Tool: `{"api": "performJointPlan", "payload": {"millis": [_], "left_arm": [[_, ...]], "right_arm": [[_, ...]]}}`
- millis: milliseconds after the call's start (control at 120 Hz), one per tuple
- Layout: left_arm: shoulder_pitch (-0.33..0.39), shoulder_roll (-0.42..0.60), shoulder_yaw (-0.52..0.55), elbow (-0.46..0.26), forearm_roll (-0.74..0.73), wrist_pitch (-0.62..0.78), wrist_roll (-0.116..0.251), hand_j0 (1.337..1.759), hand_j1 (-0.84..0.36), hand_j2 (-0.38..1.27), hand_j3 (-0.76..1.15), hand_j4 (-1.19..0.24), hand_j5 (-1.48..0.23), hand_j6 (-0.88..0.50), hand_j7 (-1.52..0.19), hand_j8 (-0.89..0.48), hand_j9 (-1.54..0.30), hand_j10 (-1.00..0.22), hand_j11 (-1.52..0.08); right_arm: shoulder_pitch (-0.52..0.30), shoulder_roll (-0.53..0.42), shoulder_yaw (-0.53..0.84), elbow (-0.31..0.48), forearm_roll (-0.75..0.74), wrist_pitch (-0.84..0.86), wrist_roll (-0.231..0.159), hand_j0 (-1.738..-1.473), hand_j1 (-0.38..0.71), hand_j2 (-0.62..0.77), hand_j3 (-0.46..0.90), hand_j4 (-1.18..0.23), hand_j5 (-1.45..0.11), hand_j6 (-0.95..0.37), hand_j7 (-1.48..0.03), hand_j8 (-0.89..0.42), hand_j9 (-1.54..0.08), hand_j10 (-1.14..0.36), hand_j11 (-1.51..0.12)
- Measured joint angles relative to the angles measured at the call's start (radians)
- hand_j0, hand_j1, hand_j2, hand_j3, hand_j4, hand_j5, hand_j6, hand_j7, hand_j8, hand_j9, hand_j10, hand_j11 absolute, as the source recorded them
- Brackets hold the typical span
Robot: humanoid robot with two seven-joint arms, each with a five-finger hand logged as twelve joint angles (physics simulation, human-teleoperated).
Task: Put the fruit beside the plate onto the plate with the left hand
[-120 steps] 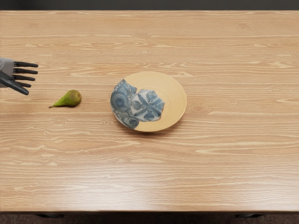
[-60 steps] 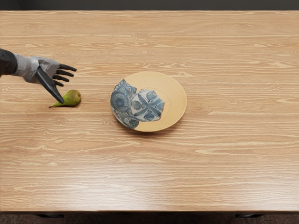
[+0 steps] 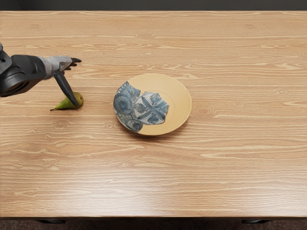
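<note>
Wooden table [image 3: 230,167]: fills the view and carries all items.

Plate [image 3: 180,98]: tan, round, with a blue-and-white patterned patch on its left half. It lies well to the right of the fingers and slightly below them in the view. Nothing rests on it.

Left hand [image 3: 61,67]: its arm enters from the left edge. The fingers [image 3: 64,86] are splayed and grip nothing. One long dark digit slants down and to the right, and the others point right in a short cluster.

Pear [image 3: 64,104]: green, lying on the table with its stem to the left, apart from the plate on its left side. It sits directly under the tip of the down-slanting digit, which crosses its upper right part. Actual contact cannot be confirmed from this angle.
</note>
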State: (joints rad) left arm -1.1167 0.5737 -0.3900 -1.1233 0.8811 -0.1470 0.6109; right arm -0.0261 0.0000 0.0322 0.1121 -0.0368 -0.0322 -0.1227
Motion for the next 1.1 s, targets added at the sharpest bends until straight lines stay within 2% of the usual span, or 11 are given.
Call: {"api": "performJointPlan", "payload": {"millis": [150, 325, 675, 1100], "left_arm": [[-0.001, -0.011, 0.082, -0.013, 0.101, 0.059, 0.0, 1.658, 0.35, 0.0, 0.0, 0.0, 0.0, 0.0, 0.0, 0.0, 0.0, 0.0, 0.0], [-0.001, -0.063, 0.187, -0.016, 0.135, 0.077, 0.0, 1.658, 0.35, 0.0, 0.0, 0.0, 0.0, 0.0, 0.0, 0.0, 0.0, 0.0, 0.0], [0.0, -0.081, 0.228, -0.001, 0.164, 0.225, 0.0, 1.658, 0.34, 0.0, 0.0, -0.01, -0.01, -0.01, -0.01, -0.01, -0.01, -0.01, -0.01], [-0.002, -0.089, 0.276, 0.023, 0.169, 0.244, 0.0, 1.658, 0.08, 0.05, 0.0, -0.23, -0.3, -0.23, -0.3, -0.23, -0.3, -0.23, -0.3]], "right_arm": [[0.0, 0.0, 0.0, 0.0, 0.0, 0.0, 0.0, -1.658, -0.35, 0.0, 0.0, 0.0, 0.0, 0.0, 0.0, 0.0, 0.0, 0.0, 0.0], [0.0, 0.0, 0.0, 0.0, 0.0, 0.0, 0.0, -1.658, -0.35, 0.0, 0.0, 0.0, 0.0, 0.0, 0.0, 0.0, 0.0, 0.0, 0.0], [0.0, 0.0, 0.0, 0.0, 0.0, 0.0, 0.0, -1.658, -0.35, 0.0, 0.0, 0.0, 0.0, 0.0, 0.0, 0.0, 0.0, 0.0, 0.0], [0.0, 0.0, 0.0, 0.0, 0.0, 0.0, 0.0, -1.658, -0.35, 0.0, 0.0, 0.0, 0.0, 0.0, 0.0, 0.0, 0.0, 0.0, 0.0]]}}
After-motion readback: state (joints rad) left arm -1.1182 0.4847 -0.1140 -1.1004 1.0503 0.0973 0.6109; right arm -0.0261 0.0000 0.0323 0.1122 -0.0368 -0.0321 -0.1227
